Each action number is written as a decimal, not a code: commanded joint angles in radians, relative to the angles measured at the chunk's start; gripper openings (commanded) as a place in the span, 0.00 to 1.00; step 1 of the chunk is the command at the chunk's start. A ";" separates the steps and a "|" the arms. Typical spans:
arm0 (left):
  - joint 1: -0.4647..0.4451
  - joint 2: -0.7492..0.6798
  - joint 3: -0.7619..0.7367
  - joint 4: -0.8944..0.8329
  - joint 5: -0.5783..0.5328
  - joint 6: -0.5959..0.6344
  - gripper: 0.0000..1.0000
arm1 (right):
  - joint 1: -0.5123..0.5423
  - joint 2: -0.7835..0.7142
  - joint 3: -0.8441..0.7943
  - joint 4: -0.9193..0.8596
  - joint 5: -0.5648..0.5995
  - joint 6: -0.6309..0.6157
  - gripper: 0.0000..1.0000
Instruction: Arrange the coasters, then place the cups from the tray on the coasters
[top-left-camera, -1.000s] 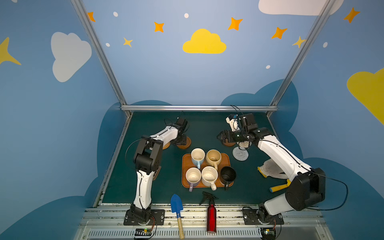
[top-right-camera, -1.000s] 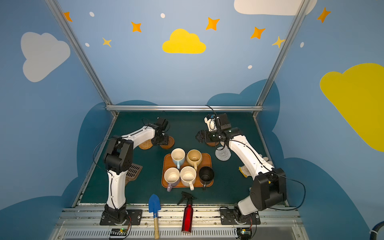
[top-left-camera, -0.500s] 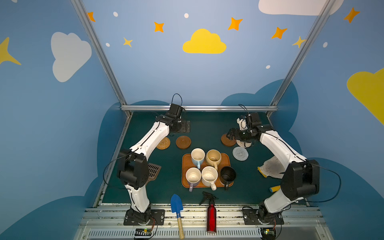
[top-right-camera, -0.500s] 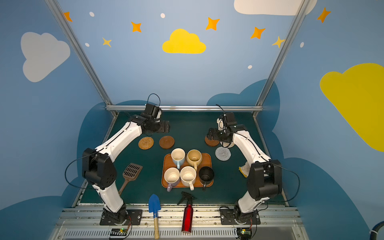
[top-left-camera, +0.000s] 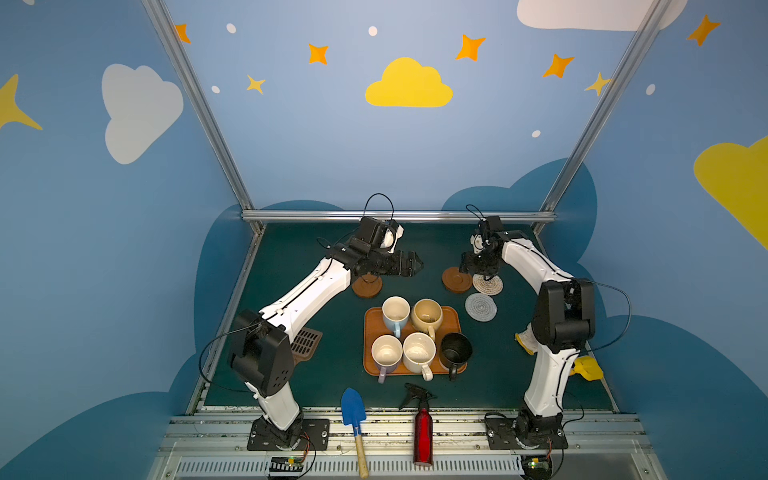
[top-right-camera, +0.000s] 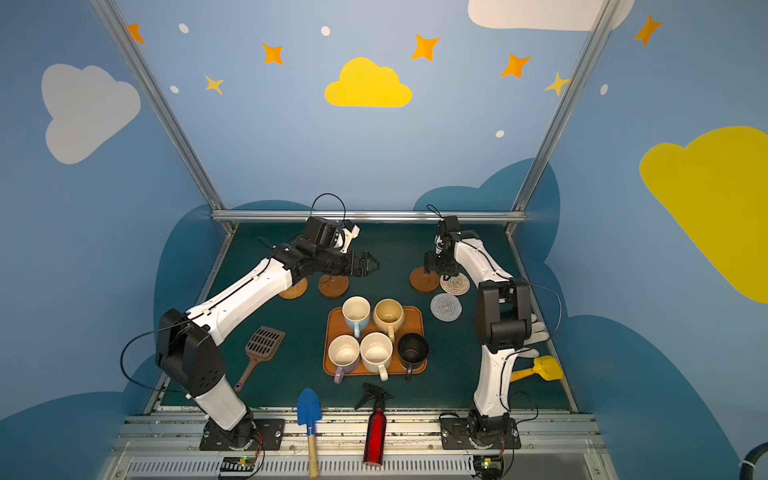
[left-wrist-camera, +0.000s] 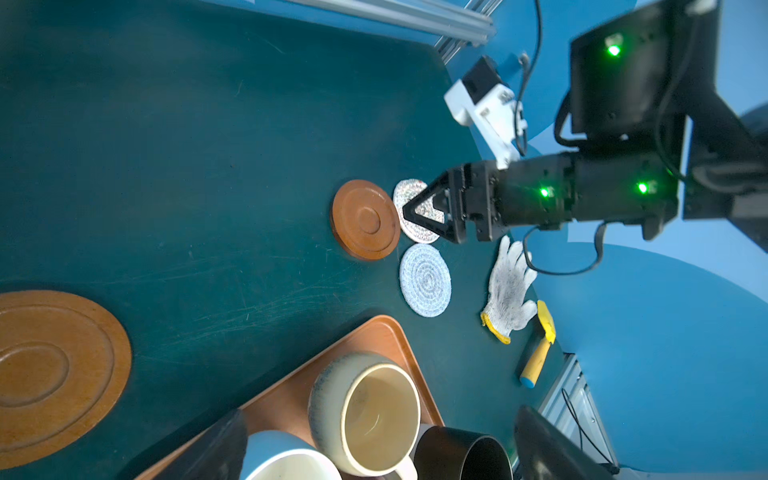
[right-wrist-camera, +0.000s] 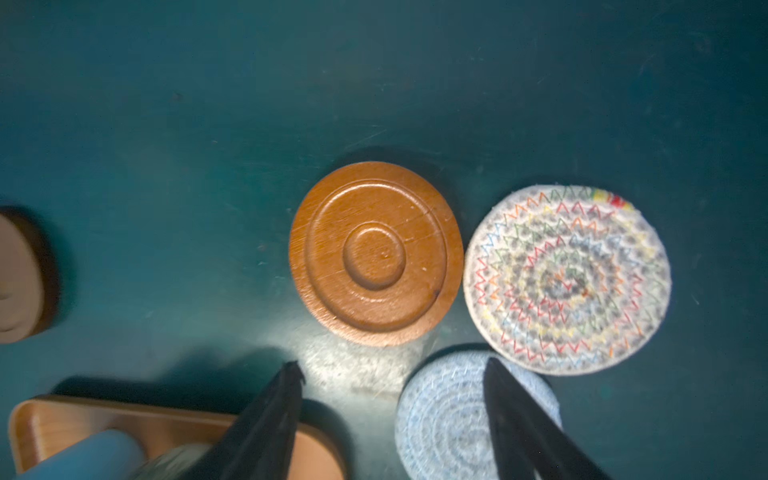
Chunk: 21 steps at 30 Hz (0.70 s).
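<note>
The tray (top-left-camera: 368, 332) holds the cups: light blue (top-left-camera: 395, 313), tan-yellow (top-left-camera: 427, 316), lavender (top-left-camera: 386, 353), cream speckled (top-left-camera: 419, 352) and black (top-left-camera: 456, 350). Behind it lie the coasters: a tan rattan one (top-right-camera: 296, 289), a brown wooden one (top-left-camera: 367, 287), a second brown one (top-left-camera: 455, 280), a beige rope one (top-left-camera: 489, 285) and a grey rope one (top-left-camera: 481, 306). My left gripper (top-left-camera: 415, 264) hovers open and empty above the table, past the first brown coaster. My right gripper (right-wrist-camera: 390, 415) is open and empty, low over the grey coaster (right-wrist-camera: 453, 419), beside the brown (right-wrist-camera: 376, 253) and beige (right-wrist-camera: 567, 278) ones.
A blue trowel (top-left-camera: 353, 409) and a red spray bottle (top-left-camera: 423, 428) lie at the front edge. At the left is a brown slotted scoop (top-right-camera: 262, 347). A white glove (left-wrist-camera: 509, 286) and a yellow toy shovel (top-right-camera: 544, 368) lie by the right arm's base. A metal rail (top-left-camera: 395, 216) bounds the back.
My left gripper let go of the brown coaster, rose, opened and swung right toward the middle. My right gripper stayed over the back right coasters, and its jaws have narrowed.
</note>
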 joint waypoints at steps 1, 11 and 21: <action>0.001 0.028 0.063 -0.088 -0.071 0.074 0.98 | -0.004 0.049 0.064 -0.072 0.027 -0.028 0.64; 0.017 0.077 0.063 -0.077 -0.019 0.097 1.00 | -0.011 0.210 0.172 -0.161 0.013 -0.054 0.53; 0.025 0.067 0.029 -0.075 -0.032 0.109 1.00 | -0.017 0.257 0.172 -0.149 -0.065 -0.048 0.45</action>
